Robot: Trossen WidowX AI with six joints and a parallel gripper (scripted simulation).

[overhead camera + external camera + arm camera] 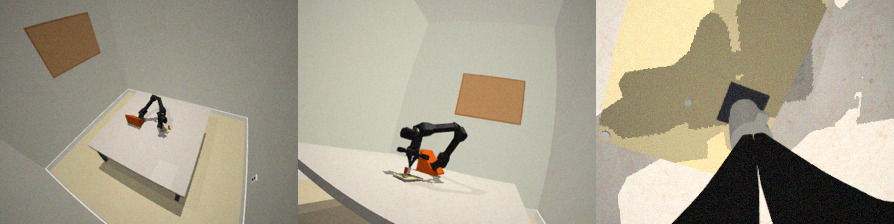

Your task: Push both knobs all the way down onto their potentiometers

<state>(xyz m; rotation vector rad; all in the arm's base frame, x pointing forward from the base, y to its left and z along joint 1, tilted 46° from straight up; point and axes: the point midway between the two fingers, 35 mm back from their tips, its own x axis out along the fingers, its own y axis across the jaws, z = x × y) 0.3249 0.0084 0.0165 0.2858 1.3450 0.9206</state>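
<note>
The circuit board [651, 45] [416, 179] is pale yellow and stands low on the table, partly in the arm's shadow. A grey knob [744, 114] stands over a dark square potentiometer [727, 104] near the board's edge. A red knob [406, 170] [169, 127] stands upright on the board; it is out of the wrist view. My gripper [753, 143] [410, 166] points down and is shut with nothing between the fingers. Its tips are at the grey knob's top and overlap it in the wrist view. Whether they touch, and any gap under either knob, I cannot tell.
An orange block [134, 121] [425, 163] stands on the table [130, 145] [465, 200] near the arm's base. A paler rectangle [164, 170] lies near the table's front edge. A brown board [64, 42] [491, 99] hangs on the wall.
</note>
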